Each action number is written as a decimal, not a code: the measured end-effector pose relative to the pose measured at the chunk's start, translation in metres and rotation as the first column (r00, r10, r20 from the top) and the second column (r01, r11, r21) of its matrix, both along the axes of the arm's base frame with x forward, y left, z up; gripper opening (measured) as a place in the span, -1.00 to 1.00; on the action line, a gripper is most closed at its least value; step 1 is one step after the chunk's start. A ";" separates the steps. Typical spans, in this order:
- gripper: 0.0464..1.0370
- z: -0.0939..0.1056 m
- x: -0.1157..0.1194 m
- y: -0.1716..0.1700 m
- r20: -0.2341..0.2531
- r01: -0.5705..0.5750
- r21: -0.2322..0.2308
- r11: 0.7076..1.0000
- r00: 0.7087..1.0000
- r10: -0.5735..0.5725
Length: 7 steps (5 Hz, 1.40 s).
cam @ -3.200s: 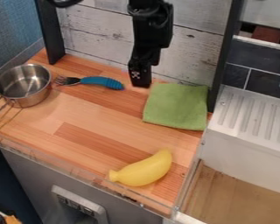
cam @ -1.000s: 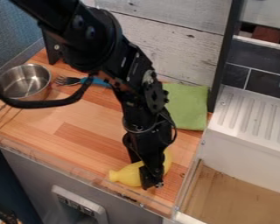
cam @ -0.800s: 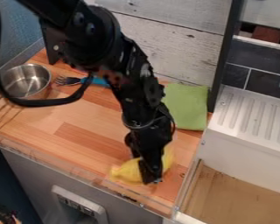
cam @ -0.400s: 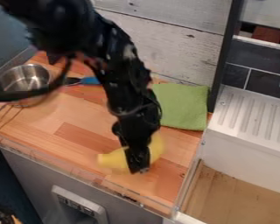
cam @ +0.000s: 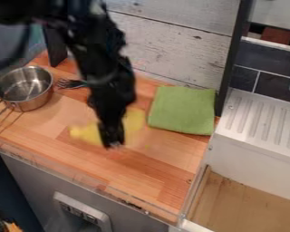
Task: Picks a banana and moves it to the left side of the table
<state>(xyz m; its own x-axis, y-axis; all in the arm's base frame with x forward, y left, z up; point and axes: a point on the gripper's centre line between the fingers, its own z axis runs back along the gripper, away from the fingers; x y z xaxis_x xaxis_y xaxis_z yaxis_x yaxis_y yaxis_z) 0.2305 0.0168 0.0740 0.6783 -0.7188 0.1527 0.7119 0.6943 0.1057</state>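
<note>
Because the claw (cam: 113, 143) is clasping the banana (cam: 87, 133) around its middle and carrying it from the bench's (cam: 162, 158) front right corner towards the metal pan (cam: 25, 93), the leftward move is progressing, apparently needing more travel.

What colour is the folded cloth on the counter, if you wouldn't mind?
The cloth is green, in the camera view.

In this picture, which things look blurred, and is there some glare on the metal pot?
Camera view: the banana and gripper look smeared, while the green cloth has clear edges; bright reflections show inside the metal pot.
</note>
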 end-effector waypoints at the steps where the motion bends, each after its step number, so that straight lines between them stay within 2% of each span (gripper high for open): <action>1: 0.00 0.001 0.005 0.040 0.020 -0.108 0.018 0.994 0.994 0.107; 2: 0.00 -0.011 0.006 0.087 -0.006 -0.237 0.003 0.971 0.971 0.237; 3: 0.00 -0.029 0.012 0.112 -0.047 -0.278 0.016 0.960 0.959 0.279; 5: 0.00 -0.060 0.023 0.143 -0.092 -0.352 0.026 0.936 0.931 0.353; 6: 0.00 -0.067 0.023 0.156 -0.108 -0.369 0.055 0.928 0.922 0.373; 7: 0.14 -0.070 0.020 0.170 -0.110 -0.397 0.073 0.915 0.908 0.403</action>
<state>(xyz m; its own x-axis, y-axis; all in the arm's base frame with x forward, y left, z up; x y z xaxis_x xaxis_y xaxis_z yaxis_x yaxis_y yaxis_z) 0.2510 0.1864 0.0039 0.9216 -0.3873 0.0241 0.3845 0.9199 0.0770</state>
